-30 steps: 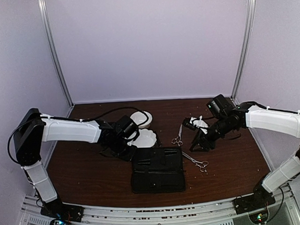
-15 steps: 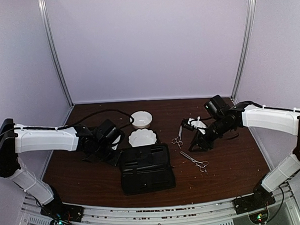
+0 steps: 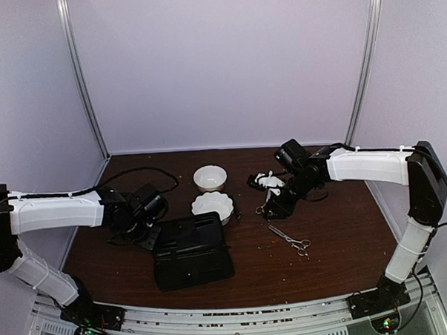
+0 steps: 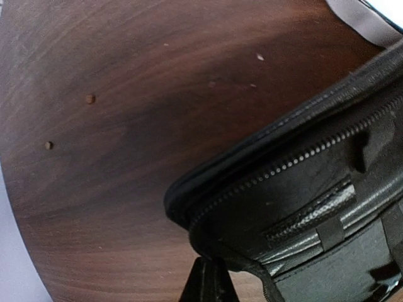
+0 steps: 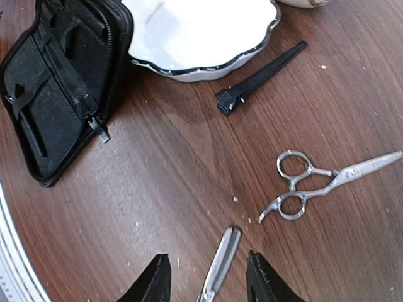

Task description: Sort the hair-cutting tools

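Scissors [image 5: 225, 248], 1 of 2: blade runs lengthwise between your right hand's [image 5: 208, 261] spread fingers, right of the case [image 5: 56, 94].

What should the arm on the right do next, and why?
Probably move the right gripper further left, to the black hair clip beside the scalloped bowl: its open jaws still straddle the blade of one pair of scissors lying flat, so it has to go past them to reach the clip.

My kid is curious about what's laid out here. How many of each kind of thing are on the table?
Silver scissors: 2
White bowls: 2
Black zip case: 1
Black hair clip: 1 in view
Total: 6
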Motion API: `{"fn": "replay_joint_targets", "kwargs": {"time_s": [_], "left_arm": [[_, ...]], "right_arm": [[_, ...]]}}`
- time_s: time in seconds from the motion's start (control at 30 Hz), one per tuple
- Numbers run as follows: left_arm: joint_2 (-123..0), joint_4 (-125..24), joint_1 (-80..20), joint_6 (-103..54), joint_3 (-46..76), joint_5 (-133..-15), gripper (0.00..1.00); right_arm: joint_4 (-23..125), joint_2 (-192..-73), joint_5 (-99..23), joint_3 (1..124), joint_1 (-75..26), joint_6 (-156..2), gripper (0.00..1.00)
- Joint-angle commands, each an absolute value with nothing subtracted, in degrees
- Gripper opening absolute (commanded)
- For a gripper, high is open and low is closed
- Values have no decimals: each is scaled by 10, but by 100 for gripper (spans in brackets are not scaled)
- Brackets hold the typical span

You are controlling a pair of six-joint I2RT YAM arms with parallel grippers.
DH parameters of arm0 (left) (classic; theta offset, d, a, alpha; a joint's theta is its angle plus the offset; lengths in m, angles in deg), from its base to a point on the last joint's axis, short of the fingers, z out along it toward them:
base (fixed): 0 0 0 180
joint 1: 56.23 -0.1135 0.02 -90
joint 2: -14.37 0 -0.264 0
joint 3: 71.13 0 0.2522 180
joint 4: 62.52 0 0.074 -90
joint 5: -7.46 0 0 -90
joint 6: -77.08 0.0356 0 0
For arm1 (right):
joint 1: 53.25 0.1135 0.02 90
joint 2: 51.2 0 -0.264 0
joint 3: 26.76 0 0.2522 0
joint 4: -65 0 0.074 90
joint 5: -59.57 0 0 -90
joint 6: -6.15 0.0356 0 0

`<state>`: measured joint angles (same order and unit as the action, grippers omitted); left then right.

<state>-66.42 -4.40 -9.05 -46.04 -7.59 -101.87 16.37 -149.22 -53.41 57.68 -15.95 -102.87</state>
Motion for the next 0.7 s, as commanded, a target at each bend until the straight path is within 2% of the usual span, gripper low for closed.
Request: {"fn": "replay_joint_targets", "kwargs": {"time_s": [0.0, 0.23, 0.43, 0.67], "left_arm": [[-681, -63, -104, -456, -72, -1071, 0], [-702, -108, -104, -446, -65, -1036, 0], [-664, -151, -104, -442, -99, -1003, 0], [-632, -173, -103, -441, -122, -998, 0]], "right_arm": [[164, -1545, -500, 629, -140, -1005, 44], [152, -1649, -500, 748, -124, -953, 52], [147, -1716, -483, 811, -112, -893, 56], [144, -1751, -457, 834, -102, -867, 53]]}}
